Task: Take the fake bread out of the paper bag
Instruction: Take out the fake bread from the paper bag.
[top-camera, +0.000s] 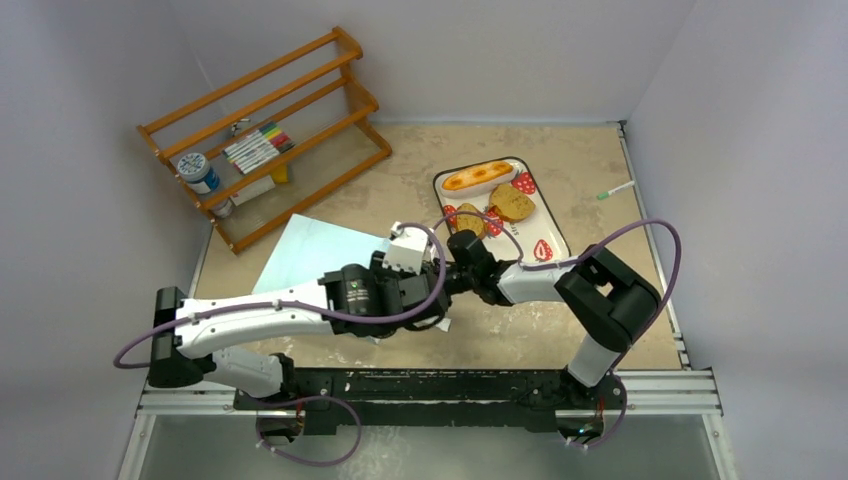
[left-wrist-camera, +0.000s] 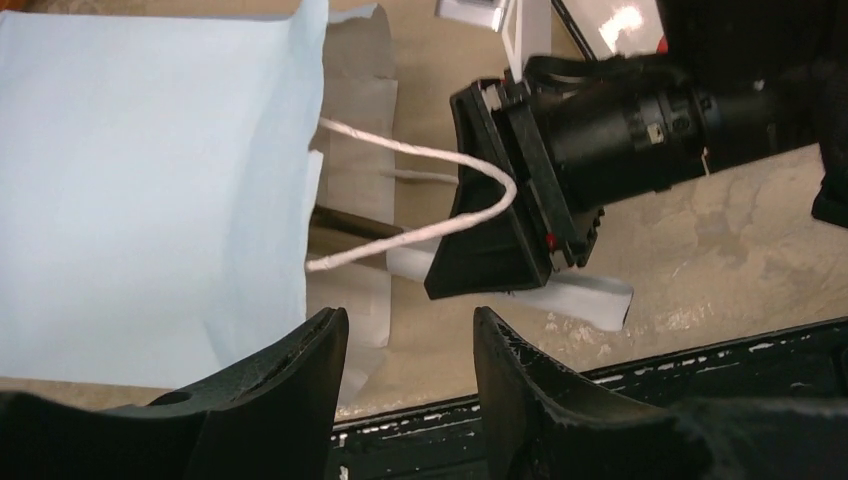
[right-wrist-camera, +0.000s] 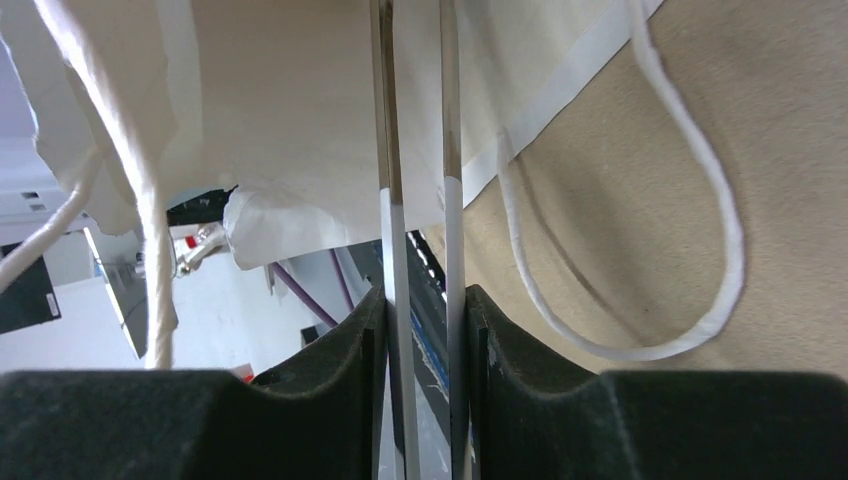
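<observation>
The pale-blue paper bag (top-camera: 310, 255) lies flat on the table with its mouth toward the grippers. It also shows in the left wrist view (left-wrist-camera: 150, 190), with a white cord handle (left-wrist-camera: 440, 165). My right gripper (top-camera: 458, 252) is shut on the metal tongs (right-wrist-camera: 395, 200), whose two arms reach into the bag's white inside (right-wrist-camera: 290, 100). My left gripper (left-wrist-camera: 410, 340) is open and empty, just beside the bag's mouth. No bread shows inside the bag. A long golden loaf (top-camera: 478, 177) and brown toast pieces (top-camera: 512, 203) lie on the tray (top-camera: 552, 240).
A wooden rack (top-camera: 265, 135) with markers and a blue-lidded jar (top-camera: 198, 172) stands at the back left. A green-tipped pen (top-camera: 616, 190) lies at the right edge. The back end of the metal tongs shows by the black front rail (top-camera: 430, 385).
</observation>
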